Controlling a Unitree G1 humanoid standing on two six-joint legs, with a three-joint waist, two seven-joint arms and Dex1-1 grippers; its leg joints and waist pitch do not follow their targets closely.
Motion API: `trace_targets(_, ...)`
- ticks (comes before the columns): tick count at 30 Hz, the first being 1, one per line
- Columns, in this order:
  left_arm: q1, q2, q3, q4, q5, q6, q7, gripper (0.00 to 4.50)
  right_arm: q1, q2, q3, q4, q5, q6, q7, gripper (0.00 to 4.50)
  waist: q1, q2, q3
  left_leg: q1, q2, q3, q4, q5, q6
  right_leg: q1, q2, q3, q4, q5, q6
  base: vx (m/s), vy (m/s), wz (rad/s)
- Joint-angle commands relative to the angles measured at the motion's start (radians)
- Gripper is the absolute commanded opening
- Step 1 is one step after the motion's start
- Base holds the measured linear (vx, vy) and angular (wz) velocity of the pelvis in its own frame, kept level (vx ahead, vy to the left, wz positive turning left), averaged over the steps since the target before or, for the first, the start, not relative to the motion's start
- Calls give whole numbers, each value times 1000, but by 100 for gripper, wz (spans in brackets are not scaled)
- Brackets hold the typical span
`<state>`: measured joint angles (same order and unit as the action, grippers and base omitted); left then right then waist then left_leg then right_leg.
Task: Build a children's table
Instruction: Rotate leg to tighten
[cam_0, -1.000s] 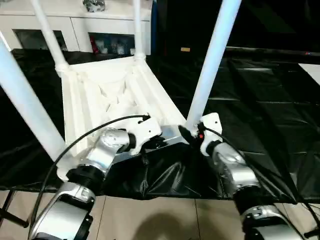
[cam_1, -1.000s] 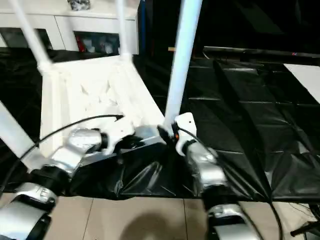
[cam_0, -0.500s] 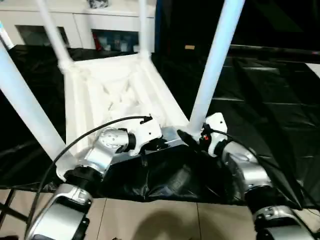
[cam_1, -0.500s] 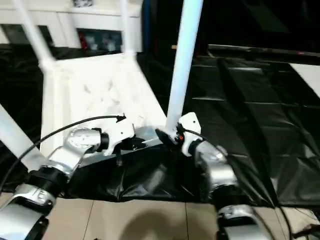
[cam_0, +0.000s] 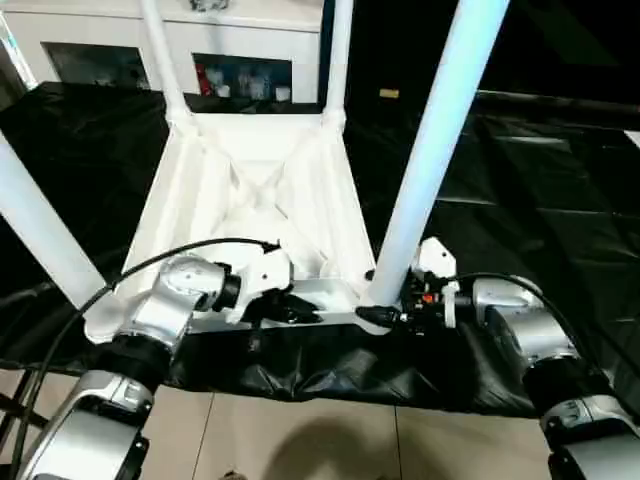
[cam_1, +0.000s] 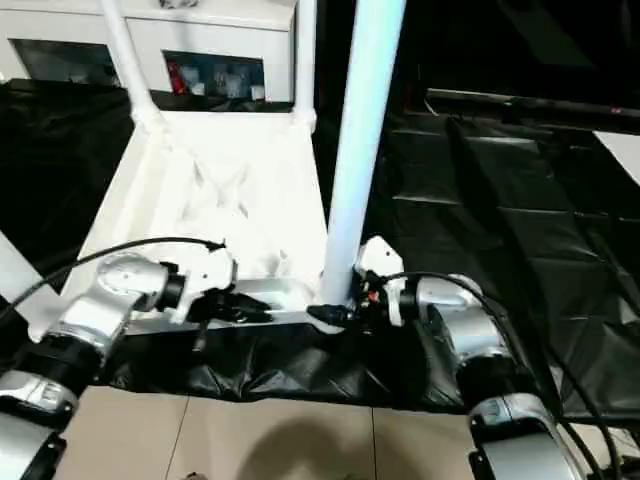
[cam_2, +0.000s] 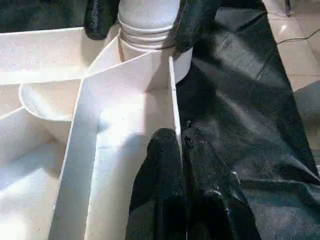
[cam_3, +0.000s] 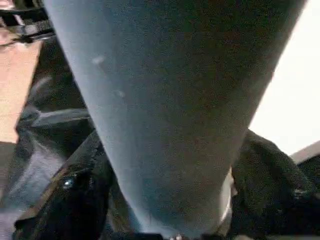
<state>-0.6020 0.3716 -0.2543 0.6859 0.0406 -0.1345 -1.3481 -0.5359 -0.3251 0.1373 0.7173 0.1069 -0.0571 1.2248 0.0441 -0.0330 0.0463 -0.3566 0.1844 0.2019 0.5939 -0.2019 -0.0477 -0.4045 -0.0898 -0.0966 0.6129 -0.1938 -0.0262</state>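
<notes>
Table (cam_0: 262, 205): the white top lies upside down on the black drape (cam_0: 540, 190), ribs up, near the robot's edge. All four legs stand in their corner sockets. Against a second ago it looks squarer to the robot, but the whole view has shifted too, so much of that may be the head moving.

Near right leg (cam_0: 432, 160): stands almost upright in its socket; a second ago it leaned about the same across the picture. Its ringed base sits down in the socket in the left wrist view, which suggests it is close to fully seated.

Other legs: the near left leg (cam_0: 40, 235) rises at the left edge; two far legs (cam_0: 160, 55) stand at the back corners in front of the cabinet (cam_0: 240, 50).

Right gripper (cam_0: 385, 312): now reaches in from the side, lower and flatter than before, its fingers (cam_2: 194, 22) closed around the base of the near right leg just above the socket.

Left gripper (cam_0: 300, 305): stays on the table's near rim beside that socket; its fingers (cam_2: 160, 175) pinch the thin rim wall.

Meaning: one arm steadies the top while the other works the last leg home. With four legs in, I judge the build is nearly done; what remains is likely final tightening and turning the table over.
</notes>
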Motion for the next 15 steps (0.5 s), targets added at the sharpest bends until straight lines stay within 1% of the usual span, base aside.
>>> trace_targets(1,-11,-15,-29,2,-33,-28,-74,0,-30,-4,4,6,5,-5,17,316,4,-8,-60,2,63,-21,-62,-120,97,54,-73,63,-61,-132,-252,0,0,0)
trace_targets(2,-13,-12,-31,2,-31,-29,-83,0,-32,-3,6,6,4,-4,27,316,4,-10,-60,2,63,-20,-61,-116,99,54,-73,64,-61,-120,-255,0,0,0)
trace_targets(3,-16,-10,-30,6,-29,-29,-93,0,-32,-1,10,5,0,-8,44,302,5,-7,-60,2,63,-20,-62,-114,98,54,-74,64,-60,-114,-258,0,0,0)
trace_targets(5,-18,-10,-29,8,-30,-24,-100,0,-27,6,9,-2,6,-2,47,282,6,-8,-61,4,64,-20,-62,-109,97,55,-73,64,-58,-97,-265,0,0,0)
trace_targets(6,-19,-11,-30,9,-31,-23,-101,0,-21,8,11,-9,9,1,49,278,7,-8,-61,4,64,-20,-62,-109,96,55,-73,64,-58,-95,-266,0,0,0)
trace_targets(7,-19,-11,-30,9,-31,-23,-101,0,-21,8,11,-9,9,1,49,275,8,-6,-61,4,64,-20,-62,-109,95,55,-74,64,-57,-94,-267,0,0,0)
trace_targets(8,-18,-14,-31,7,-32,-20,-99,0,-7,11,14,-23,14,5,50,275,9,-7,-60,4,65,-20,-63,-110,93,55,-74,64,-58,-95,-268,0,0,0)
trace_targets(9,-15,-17,-30,4,-33,-17,-93,0,8,15,15,-38,19,10,48,270,11,-3,-60,5,64,-20,-63,-113,89,55,-74,64,-57,-96,-268,0,0,0)
trace_targets(10,-13,-20,-30,1,-34,-16,-85,0,18,19,16,-48,23,13,45,270,12,-5,-61,6,65,-20,-63,-111,89,56,-74,65,-58,-92,-266,0,0,0)
trace_targets(12,-9,-32,-27,0,-24,-20,-32,0,47,37,7,-74,31,20,-6,268,15,-5,-61,6,65,-20,-63,-105,90,56,-74,65,-56,-71,-267,0,0,0)
trace_targets(13,-9,-42,-26,3,-7,-26,17,0,63,52,-4,-85,28,18,-61,268,15,-5,-60,7,66,-20,-64,-111,85,54,-75,65,-57,-77,-267,0,0,0)
trace_targets(14,-9,-42,-26,3,-7,-26,17,0,63,52,-4,-85,28,18,-61,267,15,-5,-59,7,66,-20,-65,-119,81,54,-75,66,-59,-88,-264,0,0,0)
trace_targets(15,-9,-68,-30,6,32,-17,117,0,80,97,-34,-86,5,1,-213,267,13,-1,-57,7,65,-23,-67,-142,67,53,-77,66,-64,-132,-254,0,0,0)
